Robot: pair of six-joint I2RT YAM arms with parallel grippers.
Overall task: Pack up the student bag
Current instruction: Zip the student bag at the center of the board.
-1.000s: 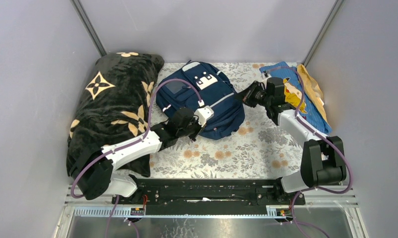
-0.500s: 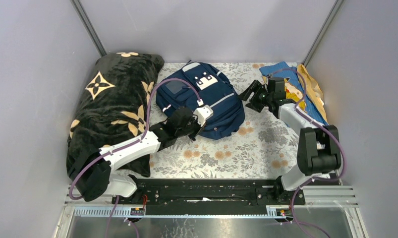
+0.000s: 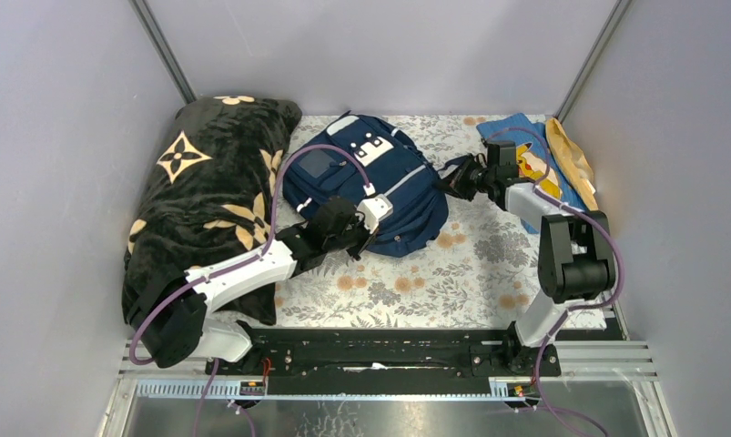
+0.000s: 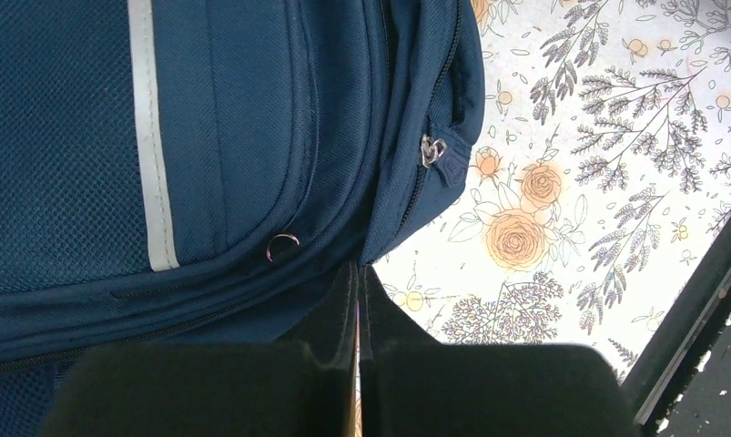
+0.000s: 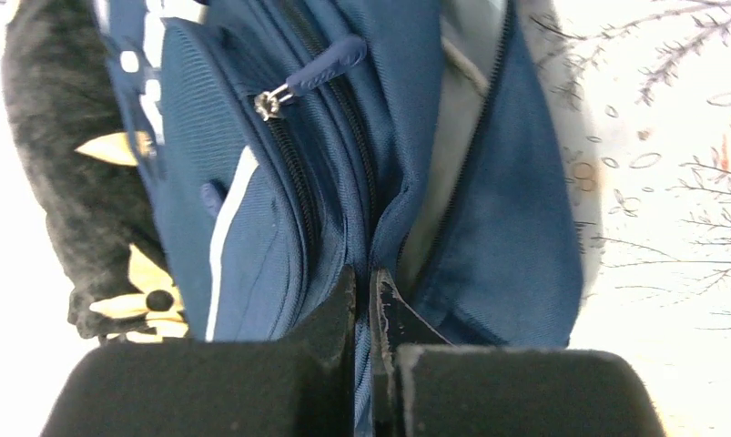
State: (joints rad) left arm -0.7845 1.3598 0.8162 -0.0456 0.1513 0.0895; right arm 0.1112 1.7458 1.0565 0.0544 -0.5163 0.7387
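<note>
The left gripper point(image 4: 357, 273) has its fingers pressed together with only a hairline gap between them. Its tips meet the near edge of the backpack point(image 3: 380, 191), where a fold of navy fabric comes down to them, so it seems to pinch that edge. A metal zip pull point(image 4: 431, 150) hangs just beside the fingers, and a pale stripe point(image 4: 147, 137) runs across the bag's panel further off. The right gripper point(image 5: 366, 278) is also closed, with blue fabric caught between its fingers at the bag's right side. Beside that grip the main compartment gapes a little and shows a grey lining point(image 5: 452, 118). A second zip pull with a blue tab point(image 5: 320, 73) lies on the pocket beyond. The backpack lies flat near the middle of the far half of the table, its white patch point(image 3: 372, 146) facing up. It rests on a tablecloth point(image 3: 434, 273) printed with flowers. A black blanket point(image 3: 207, 196) with tan flower shapes is heaped to the left, touching the bag's side. A light-blue cloth point(image 3: 523, 137) lies in the far right corner, under the right arm. Plain grey walls point(image 3: 389, 55) close in the space on three sides, and a black rail point(image 3: 380, 350) runs along the near edge under both arm bases.
</note>
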